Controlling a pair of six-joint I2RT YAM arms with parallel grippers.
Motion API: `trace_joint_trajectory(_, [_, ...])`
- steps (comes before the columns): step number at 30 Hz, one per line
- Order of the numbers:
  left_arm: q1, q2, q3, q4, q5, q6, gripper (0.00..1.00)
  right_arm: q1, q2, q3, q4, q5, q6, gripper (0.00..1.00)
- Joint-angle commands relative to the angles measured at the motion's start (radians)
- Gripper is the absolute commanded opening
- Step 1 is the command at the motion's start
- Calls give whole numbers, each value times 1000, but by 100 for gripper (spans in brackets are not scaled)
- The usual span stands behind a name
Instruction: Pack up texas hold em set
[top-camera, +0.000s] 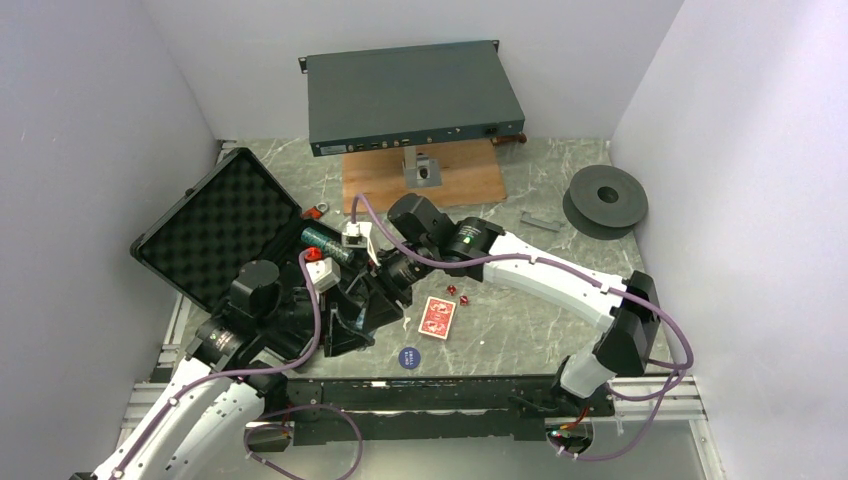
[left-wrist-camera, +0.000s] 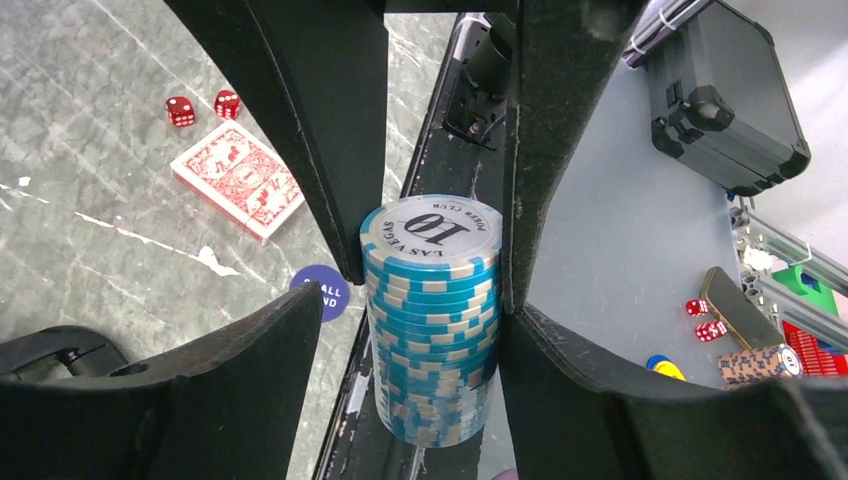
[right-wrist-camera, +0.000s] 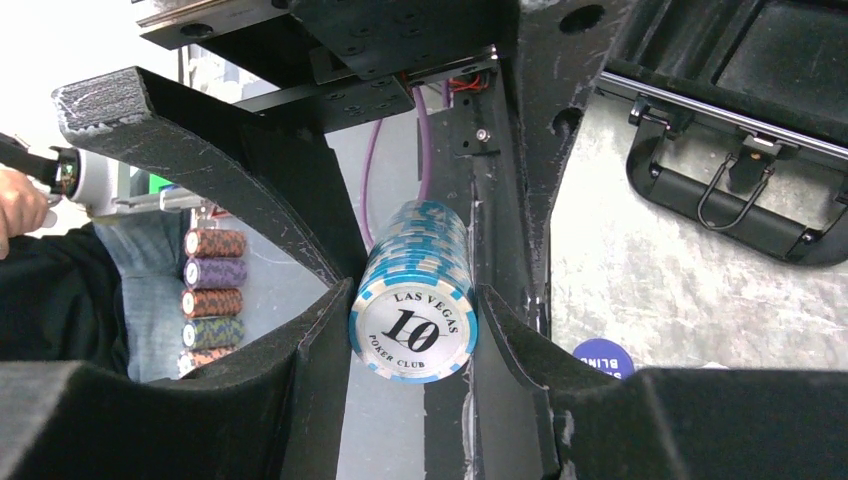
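Observation:
A teal-and-white chip stack (left-wrist-camera: 432, 320) marked "10" (right-wrist-camera: 413, 328) hangs in the air between both grippers. My right gripper (right-wrist-camera: 415, 300) is shut on it, both pads against its sides. My left gripper (left-wrist-camera: 415, 300) stands open around the same stack: one finger (left-wrist-camera: 600, 380) touches it, the other (left-wrist-camera: 220, 370) is a small gap away. The grippers meet right of the open black briefcase (top-camera: 215, 230). The red-backed card deck (top-camera: 437, 318), two red dice (top-camera: 458, 294) and the blue disc (top-camera: 410, 357) lie on the table. Another teal chip stack (top-camera: 325, 241) lies in the case.
The large grey rack box (top-camera: 410, 95) stands on a wooden board at the back. The dark grey spool (top-camera: 605, 198) lies at the back right. The briefcase handle (right-wrist-camera: 740, 200) shows in the right wrist view. The table's near edge rail (top-camera: 440, 390) is just below the grippers.

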Motion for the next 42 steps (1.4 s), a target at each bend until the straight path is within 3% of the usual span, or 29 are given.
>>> trace_joint_trajectory(1, [6, 1, 45, 27, -68, 31, 66, 20, -8, 43, -26, -44, 1, 0])
trace_joint_trajectory(3, [5, 5, 47, 25, -71, 30, 58, 20, 0, 51, -46, -33, -4, 0])
trace_joint_trajectory(8, [5, 14, 49, 22, -66, 30, 9, 19, 2, 46, -30, -28, 13, 0])
trace_joint_trajectory(10, [4, 19, 51, 18, -67, 31, 0, 20, -1, 44, -17, -11, 26, 0])
trace_joint_trajectory(12, [4, 21, 51, 17, -70, 30, 0, 18, -2, 46, -10, 17, 36, 4])
trace_joint_trajectory(17, [4, 19, 53, 7, -86, 29, 0, 1, 3, 76, -24, 116, 57, 44])
trace_joint_trajectory(23, [4, 20, 54, -4, -131, 23, 0, -120, -75, 18, 46, 261, 139, 74])
trace_joint_trajectory(30, [4, 34, 53, -14, -280, -35, 0, -260, -188, -82, 95, 423, 168, 80])
trace_joint_trajectory(33, [4, 72, 56, -14, -375, -92, 0, -293, -220, -135, 123, 487, 173, 88])
trace_joint_trajectory(42, [4, 201, 61, -16, -887, -408, 0, -356, -254, -208, 173, 600, 197, 96])
